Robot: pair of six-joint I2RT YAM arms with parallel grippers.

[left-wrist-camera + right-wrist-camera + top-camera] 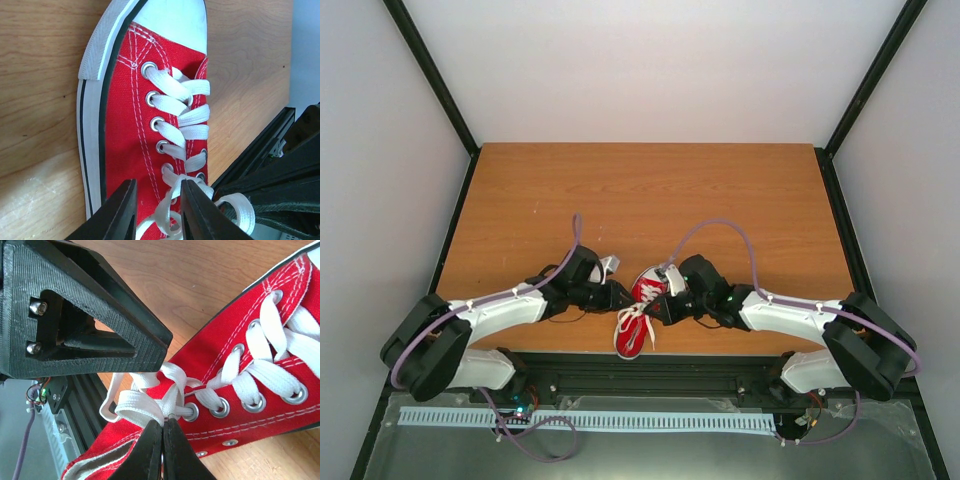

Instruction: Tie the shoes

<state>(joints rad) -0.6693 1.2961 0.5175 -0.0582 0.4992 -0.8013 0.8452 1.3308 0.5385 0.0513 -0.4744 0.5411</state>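
Observation:
The red sneaker (638,315) with white sole and white laces (634,327) lies near the table's front edge, between my two grippers. In the left wrist view the shoe (125,115) points its toe cap away. My left gripper (159,182) hangs over the top eyelets, jaws apart, with a loose lace strand (167,210) running between the fingers. From the other side my right gripper (164,421) is shut, its tips pinching the lace (135,407) where the strands cross beside the top eyelet. In the top view the left gripper (617,296) and right gripper (660,305) almost meet over the shoe.
The wooden table (650,190) stretches behind the shoe. A black rail (650,365) runs along its front edge, close under the shoe's end. The left gripper's black body (75,305) hangs just above the lace loop in the right wrist view.

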